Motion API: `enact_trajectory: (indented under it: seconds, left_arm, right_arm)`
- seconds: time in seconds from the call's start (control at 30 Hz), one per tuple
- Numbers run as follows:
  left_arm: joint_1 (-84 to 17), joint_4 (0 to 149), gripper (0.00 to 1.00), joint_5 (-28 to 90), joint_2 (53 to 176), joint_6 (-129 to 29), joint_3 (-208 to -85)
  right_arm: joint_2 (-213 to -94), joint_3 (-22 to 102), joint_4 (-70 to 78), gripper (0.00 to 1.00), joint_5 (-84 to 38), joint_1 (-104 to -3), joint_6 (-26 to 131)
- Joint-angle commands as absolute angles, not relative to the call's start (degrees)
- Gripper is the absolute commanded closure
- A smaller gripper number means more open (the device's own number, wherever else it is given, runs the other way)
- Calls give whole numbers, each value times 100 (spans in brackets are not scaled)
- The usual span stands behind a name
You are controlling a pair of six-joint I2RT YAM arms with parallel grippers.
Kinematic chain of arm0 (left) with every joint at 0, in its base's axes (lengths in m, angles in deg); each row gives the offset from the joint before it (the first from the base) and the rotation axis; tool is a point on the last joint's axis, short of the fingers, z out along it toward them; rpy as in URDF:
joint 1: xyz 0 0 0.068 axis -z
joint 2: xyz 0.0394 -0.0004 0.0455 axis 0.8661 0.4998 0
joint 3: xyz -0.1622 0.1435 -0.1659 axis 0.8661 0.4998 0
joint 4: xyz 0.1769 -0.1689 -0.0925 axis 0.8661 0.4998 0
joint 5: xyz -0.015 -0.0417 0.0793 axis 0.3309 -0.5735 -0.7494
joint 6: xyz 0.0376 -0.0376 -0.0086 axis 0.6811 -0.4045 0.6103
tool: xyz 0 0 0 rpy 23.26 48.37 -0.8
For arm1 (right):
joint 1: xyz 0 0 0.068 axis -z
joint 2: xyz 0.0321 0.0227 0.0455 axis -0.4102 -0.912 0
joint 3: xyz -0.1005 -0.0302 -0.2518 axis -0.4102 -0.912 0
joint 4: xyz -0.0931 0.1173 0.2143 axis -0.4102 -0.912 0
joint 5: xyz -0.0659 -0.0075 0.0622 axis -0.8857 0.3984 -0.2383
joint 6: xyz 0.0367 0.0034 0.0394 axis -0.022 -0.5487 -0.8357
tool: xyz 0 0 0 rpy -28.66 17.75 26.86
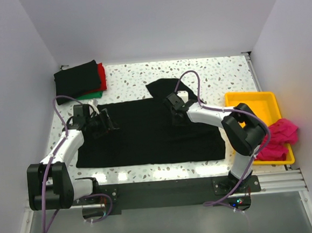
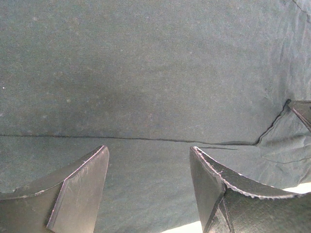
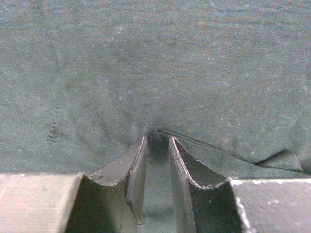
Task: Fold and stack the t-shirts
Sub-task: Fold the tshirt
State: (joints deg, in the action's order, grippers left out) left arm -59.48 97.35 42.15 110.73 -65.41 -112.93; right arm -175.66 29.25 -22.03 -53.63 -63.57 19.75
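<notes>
A black t-shirt (image 1: 147,136) lies spread flat across the middle of the table, with one part folded up at its far edge (image 1: 162,86). My left gripper (image 1: 106,122) is open just above the shirt's left end; in the left wrist view (image 2: 148,148) its jaws stand wide apart over the cloth (image 2: 146,73) near a seam. My right gripper (image 1: 172,107) is at the shirt's far middle; in the right wrist view (image 3: 158,139) its jaws are nearly together, over a pucker of the black cloth (image 3: 146,58). A magenta-pink t-shirt (image 1: 279,136) hangs over the tray.
A folded stack stands at the back left: black (image 1: 77,78) on top, red (image 1: 102,76) and green (image 1: 92,94) showing beneath. A yellow tray (image 1: 252,101) stands at the right. Walls enclose the speckled table (image 1: 223,73) on three sides.
</notes>
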Motion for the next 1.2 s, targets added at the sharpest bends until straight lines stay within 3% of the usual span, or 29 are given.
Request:
enact_trajectory:
  seconds: [0.0, 0.3, 0.6, 1.17]
  left_arm:
    - [-5913, 9589, 28, 4320, 11046, -6400, -11304]
    - [-5913, 9572, 28, 4338, 11038, -6400, -11286]
    - [-5905, 9589, 28, 4329, 11038, -6392, -11286]
    - [-5896, 9589, 28, 4320, 11020, -6400, -11277]
  right_arm:
    - [-17677, 2925, -2086, 71, -5497, -6377, 1883]
    - [-17677, 2828, -2051, 74, -5524, -6377, 1839]
    - [-17502, 2899, -2183, 98, -5594, -6377, 1821]
    - [-17387, 3540, -2429, 100, -5998, -6667, 2173]
